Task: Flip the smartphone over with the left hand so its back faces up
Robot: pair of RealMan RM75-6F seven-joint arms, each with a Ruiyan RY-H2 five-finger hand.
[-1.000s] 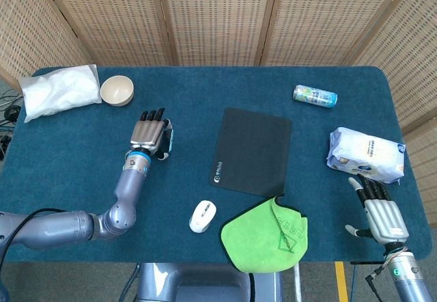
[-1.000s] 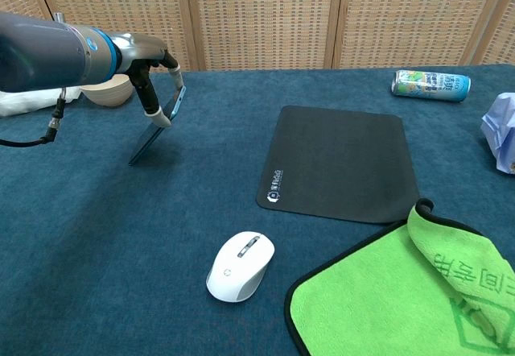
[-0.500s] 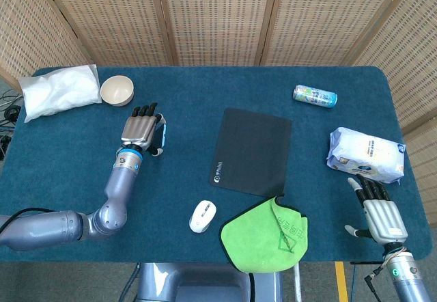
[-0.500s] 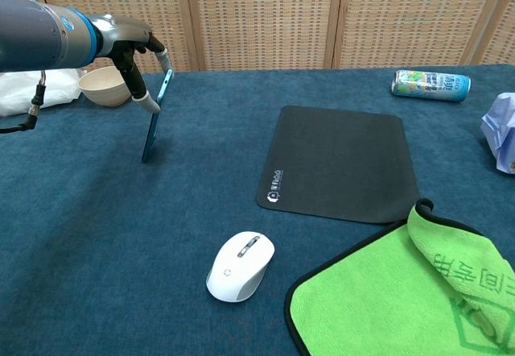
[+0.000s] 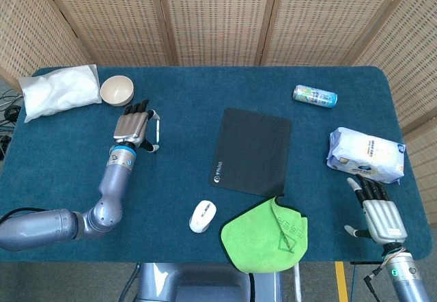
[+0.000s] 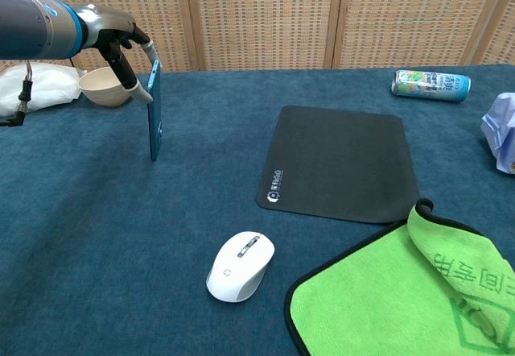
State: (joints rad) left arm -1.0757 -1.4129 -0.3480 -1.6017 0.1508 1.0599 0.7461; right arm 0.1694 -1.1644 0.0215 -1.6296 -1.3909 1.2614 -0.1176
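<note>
The smartphone (image 6: 154, 111) is a thin blue slab standing almost upright on its lower end on the blue table cloth (image 6: 96, 235), left of the mouse pad. My left hand (image 6: 122, 43) pinches its upper end between thumb and fingers. From the head view the phone (image 5: 158, 132) shows only as a thin edge just right of the left hand (image 5: 133, 126). My right hand (image 5: 379, 210) lies at the table's front right corner, fingers spread, holding nothing.
A beige bowl (image 5: 117, 89) and a white bag (image 5: 58, 90) sit just behind the left hand. The black mouse pad (image 5: 251, 150), white mouse (image 5: 202, 216) and green cloth (image 5: 266, 234) fill the middle. A can (image 5: 315, 95) and a white packet (image 5: 365, 153) are on the right.
My left hand has moved left and toward the bowl, swinging the phone from a lean up to nearly vertical on its lower end. The right hand has stayed put.
</note>
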